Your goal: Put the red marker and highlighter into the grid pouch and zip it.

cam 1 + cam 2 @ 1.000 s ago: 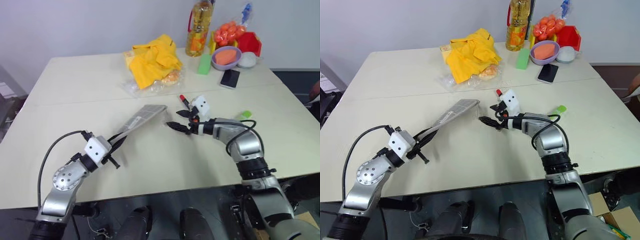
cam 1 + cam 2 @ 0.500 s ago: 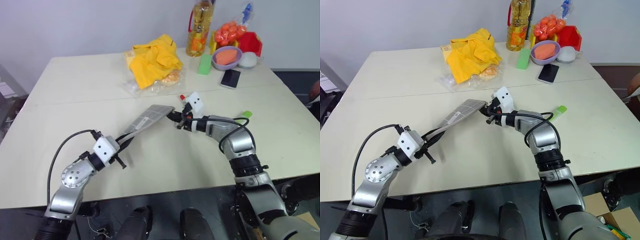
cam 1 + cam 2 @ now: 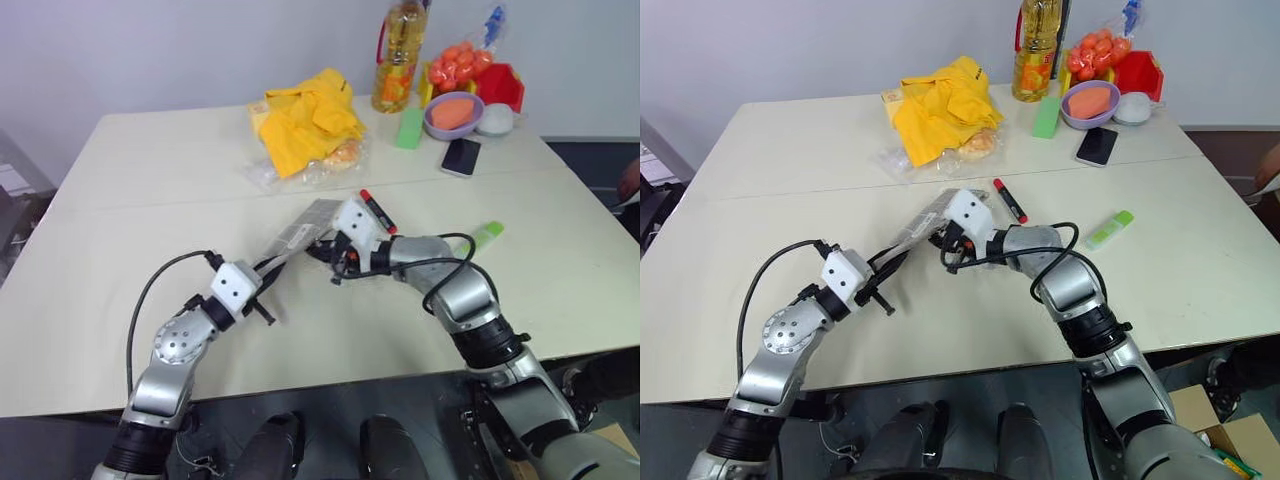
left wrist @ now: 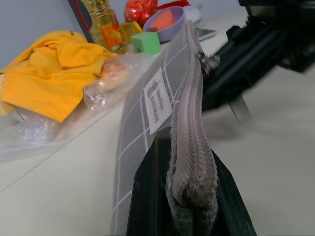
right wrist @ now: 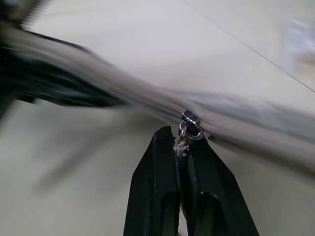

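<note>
Brightness: even, soft indoor light over the pale table point(image 3: 120, 250); nothing dim.
Shadows: faint and diffuse, a weak patch under the arms on the tabletop.
Glare: a mild sheen on the oil bottle point(image 3: 398, 55) and on the clear plastic bag point(image 3: 300, 170); no blown-out spots.
Head views: sharp across the table, with slight bending of straight edges toward the corners.
Left wrist view: grid pouch point(image 4: 162, 98) crisp up close; the dark gripper beyond it is smeared.
Right wrist view: heavy motion blur; only the zipper pull point(image 5: 189, 120) and the black fingers point(image 5: 157, 182) read clearly.
</note>
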Available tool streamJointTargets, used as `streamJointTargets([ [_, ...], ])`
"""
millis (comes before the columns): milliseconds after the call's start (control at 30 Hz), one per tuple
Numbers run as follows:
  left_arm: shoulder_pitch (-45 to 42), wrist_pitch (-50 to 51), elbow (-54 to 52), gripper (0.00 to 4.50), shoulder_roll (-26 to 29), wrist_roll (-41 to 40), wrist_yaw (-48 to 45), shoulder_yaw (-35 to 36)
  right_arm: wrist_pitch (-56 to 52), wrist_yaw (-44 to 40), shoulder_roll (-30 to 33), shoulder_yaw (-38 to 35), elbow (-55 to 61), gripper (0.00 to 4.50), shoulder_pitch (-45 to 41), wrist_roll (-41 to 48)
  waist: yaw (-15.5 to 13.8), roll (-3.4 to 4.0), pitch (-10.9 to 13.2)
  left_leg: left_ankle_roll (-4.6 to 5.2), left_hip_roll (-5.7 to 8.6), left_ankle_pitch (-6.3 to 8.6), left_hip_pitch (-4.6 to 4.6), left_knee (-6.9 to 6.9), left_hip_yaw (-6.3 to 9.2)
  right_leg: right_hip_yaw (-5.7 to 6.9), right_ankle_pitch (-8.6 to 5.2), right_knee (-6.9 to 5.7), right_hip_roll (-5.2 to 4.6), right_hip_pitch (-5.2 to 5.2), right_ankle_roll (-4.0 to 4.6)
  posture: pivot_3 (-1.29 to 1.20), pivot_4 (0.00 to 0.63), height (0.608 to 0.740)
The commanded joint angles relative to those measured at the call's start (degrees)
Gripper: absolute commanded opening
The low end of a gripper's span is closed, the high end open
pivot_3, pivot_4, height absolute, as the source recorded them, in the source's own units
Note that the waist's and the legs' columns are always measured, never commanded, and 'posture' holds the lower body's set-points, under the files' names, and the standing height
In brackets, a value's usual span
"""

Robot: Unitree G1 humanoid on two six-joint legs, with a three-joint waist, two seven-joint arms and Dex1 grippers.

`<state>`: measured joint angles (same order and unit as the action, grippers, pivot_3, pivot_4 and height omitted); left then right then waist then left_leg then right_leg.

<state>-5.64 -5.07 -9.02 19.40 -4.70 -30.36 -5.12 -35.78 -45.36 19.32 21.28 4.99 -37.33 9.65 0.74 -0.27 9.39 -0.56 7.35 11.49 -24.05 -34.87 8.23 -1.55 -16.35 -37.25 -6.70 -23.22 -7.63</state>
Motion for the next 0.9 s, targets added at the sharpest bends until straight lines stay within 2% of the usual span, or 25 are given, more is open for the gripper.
streamJointTargets([
  [33, -2.02, 0.79, -1.7, 0.0, -1.51, 0.27, 0.96, -1.39, -0.7, -1.26, -2.13, 4.33, 6.23, 0.04, 0.03, 0.27, -0.06, -0.01, 0.0, 0.0, -0.01, 0.0, 0.0, -0.01, 0.01, 0.01, 0.0, 0.0, 0.01, -0.01, 0.0, 0.0, 0.15, 0.74],
  [300, -2.5, 1.61, -2.01, 0.0, -2.87, 0.85, 2.33, -1.25, -1.99, -1.74, -3.22, 4.83, 7.02, 0.04, -0.16, 0.15, -0.06, -0.01, 0.0, 0.0, 0.0, 0.0, 0.0, -0.05, 0.03, 0.03, 0.0, -0.01, 0.02, -0.02, 0.0, 0.0, 0.15, 0.74],
  [400, -2.59, 1.45, -1.55, 0.0, -2.28, 1.72, 3.35, -0.12, -1.98, -4.36, -0.28, 2.66, 8.28, 1.02, 0.57, 1.55, -0.11, -0.01, 0.0, 0.0, 0.0, 0.0, 0.0, -0.05, 0.03, 0.03, 0.0, -0.01, 0.02, -0.02, 0.0, 0.0, 0.15, 0.74],
  [567, -2.52, 1.25, -0.11, 0.0, -0.11, 3.06, 6.72, 4.16, -1.54, -0.01, 4.46, -6.77, 2.76, 3.51, 1.12, 0.94, -0.18, -0.02, 0.0, 0.0, 0.01, 0.0, 0.0, -0.12, 0.04, 0.06, 0.01, 0.0, 0.02, -0.01, -0.01, 0.0, 0.15, 0.74],
  [767, -2.03, 0.39, 1.4, 0.0, 1.52, 3.41, 7.46, 5.61, -0.62, 9.18, 5.28, -16.37, -11.96, 3.51, -1.73, -0.91, 0.04, -0.03, -0.01, 0.0, 0.01, 0.0, 0.0, -0.04, 0.0, 0.04, 0.01, -0.01, 0.02, 0.07, -0.01, 0.0, 0.15, 0.74],
  [900, -2.57, 0.07, 2.48, 0.0, 1.68, 3.72, 7.58, 5.37, 2.28, 12.98, 5.45, -17.58, -22.05, 3.51, -4.3, -3.3, 0.06, -0.03, -0.01, -0.02, 0.0, -0.02, 0.0, -0.04, -0.01, 0.03, 0.01, -0.03, 0.02, 0.06, 0.0, 0.0, 0.15, 0.74],
])
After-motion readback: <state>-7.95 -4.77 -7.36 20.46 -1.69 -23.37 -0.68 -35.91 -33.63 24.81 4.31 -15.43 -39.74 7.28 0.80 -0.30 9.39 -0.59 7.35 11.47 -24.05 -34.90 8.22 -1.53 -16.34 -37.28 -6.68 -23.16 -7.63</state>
